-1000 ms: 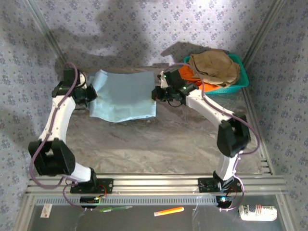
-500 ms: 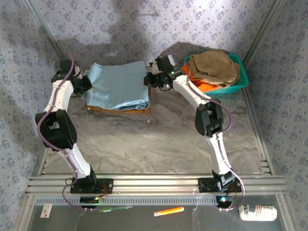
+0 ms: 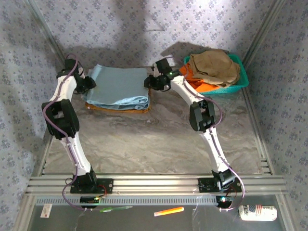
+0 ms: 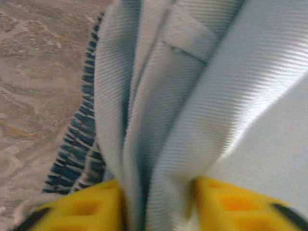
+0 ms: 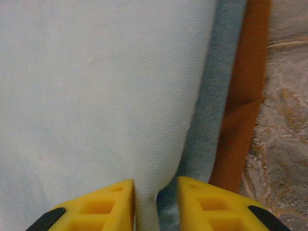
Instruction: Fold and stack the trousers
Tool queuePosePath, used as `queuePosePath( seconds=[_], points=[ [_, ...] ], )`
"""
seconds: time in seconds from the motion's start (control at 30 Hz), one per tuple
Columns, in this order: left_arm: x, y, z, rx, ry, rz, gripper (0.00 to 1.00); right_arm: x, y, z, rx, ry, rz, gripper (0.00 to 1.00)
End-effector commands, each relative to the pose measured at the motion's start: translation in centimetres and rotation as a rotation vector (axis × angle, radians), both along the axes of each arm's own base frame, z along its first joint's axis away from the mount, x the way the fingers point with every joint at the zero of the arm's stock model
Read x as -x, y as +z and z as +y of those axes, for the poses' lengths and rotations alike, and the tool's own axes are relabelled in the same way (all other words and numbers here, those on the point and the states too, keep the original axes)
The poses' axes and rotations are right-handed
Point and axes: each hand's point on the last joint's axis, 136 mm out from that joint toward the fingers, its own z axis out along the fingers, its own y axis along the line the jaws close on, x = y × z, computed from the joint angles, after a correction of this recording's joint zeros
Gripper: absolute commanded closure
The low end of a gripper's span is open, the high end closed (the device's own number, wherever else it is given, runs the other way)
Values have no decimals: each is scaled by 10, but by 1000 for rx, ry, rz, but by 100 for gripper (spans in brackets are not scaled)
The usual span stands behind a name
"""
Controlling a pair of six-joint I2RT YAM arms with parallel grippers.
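Layers of pale cloth bunch between the yellow fingers [image 4: 82, 209] of my left hand [image 3: 88, 84], which sits at the far left of the tabletop [image 3: 159, 139]. It is opening at the left edge of the trousers [image 3: 118, 86]. I am releasing the folded layers there. A dark striped edge [image 4: 77, 144] peeks out below the cloth on that side, and I take it for part of the pile underneath.

The trousers themselves lie as a flat, folded rectangle between my two hands, on top of that pile rather than on the bare tabletop. A rust-brown layer [image 3: 120, 109] shows along their near edge.

My right hand [image 3: 153, 83] is at the right edge. Its fingers are narrow, opening around only a thin lip of the same pale cloth. Letting go of both ends leaves the bundle lying on the pile. From that wrist I see a blue denim layer [image 5: 216, 96] just beside the pale cloth, then the rust-brown one.

Further right stands a green basket [image 3: 242, 81] holding a tan garment [image 3: 214, 67] and an orange garment [image 3: 191, 76], both apart from my work.

I judge the fold to be done and the stacking nearly so; letting go fully on both sides seems the sensible next move
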Motion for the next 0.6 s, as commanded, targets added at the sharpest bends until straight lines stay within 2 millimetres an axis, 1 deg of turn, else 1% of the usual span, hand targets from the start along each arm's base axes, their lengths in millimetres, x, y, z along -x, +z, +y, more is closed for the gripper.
queuePosePath(
  seconds=[0.0,0.07,0.13,0.17,0.27,0.3,0.33,0.4,0.47,0.53,0.57],
  points=[
    [1,2,29,-9,82,-14,35,-8,3,-25,-22,-39,54,62],
    [6,18,27,21,110,-20,31,-2,18,-25,-19,-14,33,60],
    [13,43,24,47,142,-35,28,6,32,-26,-5,5,9,58],
    [18,58,22,59,160,-58,27,11,40,-27,5,6,1,58],
    [37,93,19,64,220,-102,27,25,57,-28,36,8,-31,57],
    [45,100,17,59,239,-103,27,31,63,-27,45,6,-45,57],
    [50,106,11,58,237,-108,29,35,66,-25,50,9,-56,57],
    [60,114,-3,50,219,-115,36,48,72,-14,55,26,-75,57],
    [61,117,-24,52,174,-137,43,59,74,2,56,56,-86,59],
    [57,112,-46,63,133,-154,52,68,70,19,54,89,-87,67],
    [54,105,-54,64,117,-152,59,71,64,28,50,103,-77,73]
  ],
)
